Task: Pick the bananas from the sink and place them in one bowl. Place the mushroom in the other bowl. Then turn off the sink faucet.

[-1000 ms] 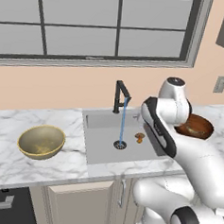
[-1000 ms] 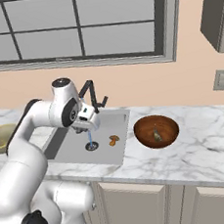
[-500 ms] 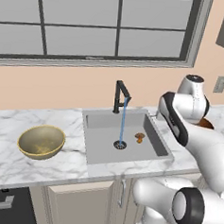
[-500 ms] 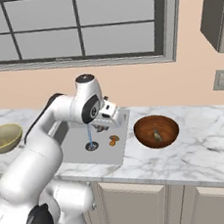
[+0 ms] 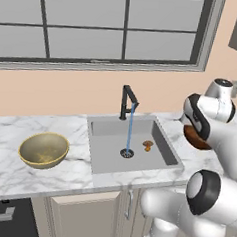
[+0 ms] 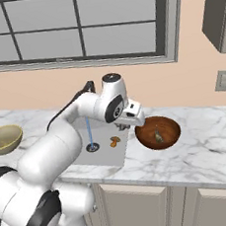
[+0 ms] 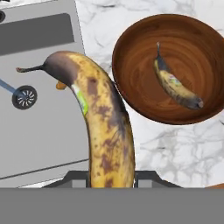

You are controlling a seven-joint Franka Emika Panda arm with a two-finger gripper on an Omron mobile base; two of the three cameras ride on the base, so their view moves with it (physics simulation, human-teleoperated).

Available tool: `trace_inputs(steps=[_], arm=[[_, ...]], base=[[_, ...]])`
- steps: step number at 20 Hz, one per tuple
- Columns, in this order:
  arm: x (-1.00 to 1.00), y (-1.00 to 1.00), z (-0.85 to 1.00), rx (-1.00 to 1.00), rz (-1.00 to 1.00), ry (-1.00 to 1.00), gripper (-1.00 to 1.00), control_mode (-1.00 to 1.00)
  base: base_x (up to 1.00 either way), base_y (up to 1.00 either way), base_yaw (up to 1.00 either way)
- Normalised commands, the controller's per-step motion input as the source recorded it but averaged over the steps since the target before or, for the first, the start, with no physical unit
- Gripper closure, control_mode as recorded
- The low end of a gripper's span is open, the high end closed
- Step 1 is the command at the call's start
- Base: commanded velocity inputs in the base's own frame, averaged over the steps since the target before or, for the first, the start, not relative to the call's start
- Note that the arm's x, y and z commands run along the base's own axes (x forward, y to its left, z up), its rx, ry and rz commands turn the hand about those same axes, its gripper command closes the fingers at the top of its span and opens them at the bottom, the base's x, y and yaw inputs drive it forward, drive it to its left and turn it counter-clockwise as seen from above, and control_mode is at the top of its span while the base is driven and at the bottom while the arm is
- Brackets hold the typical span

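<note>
My gripper point(image 7: 111, 177) is shut on a spotted yellow banana point(image 7: 103, 127), which stands up large in the hand view. It hangs over the sink's right edge, just left of the dark reddish-brown bowl point(image 7: 175, 39). A second banana point(image 7: 176, 84) lies inside that bowl point(image 6: 158, 132). The orange-brown mushroom point(image 6: 114, 142) rests on the sink floor point(image 5: 112, 157), right of the drain point(image 5: 127, 152). In the right base view my gripper point(image 6: 126, 127) hovers between sink and bowl. Water point(image 5: 130, 129) streams from the black faucet point(image 5: 125, 102). The yellow-olive bowl point(image 5: 43, 150) sits on the counter, left of the sink.
White marble counter point(image 6: 203, 149) runs on both sides of the sink. A window and a peach wall stand behind the faucet. A wall outlet point(image 6: 223, 80) and a dark upper cabinet point(image 6: 217, 11) are at the right. Cabinet doors lie below the counter's front edge.
The arm has swung right from over the sink toward the reddish-brown bowl, carrying the banana. The mushroom and both bowls have stayed put, and the water still runs.
</note>
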Motion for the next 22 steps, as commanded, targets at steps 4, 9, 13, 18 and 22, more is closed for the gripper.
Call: trace_inputs(steps=[4,9,13,18,22], arm=[[0.27,-0.53,-0.04,0.00,0.00,0.00,1.00,-1.00],[0.27,-0.47,-0.19,0.00,0.00,0.00,1.00,-1.00],[0.29,-0.39,-0.39,0.00,0.00,0.00,1.00,-1.00],[0.41,-0.27,-0.40,0.00,0.00,0.00,1.00,-1.00],[0.24,-0.27,-0.24,0.00,0.00,0.08,1.00,-1.00]], base=[[0.00,0.00,0.00],[0.00,0.00,0.00],[0.00,0.00,0.00],[0.00,0.00,0.00],[0.00,0.00,0.00]])
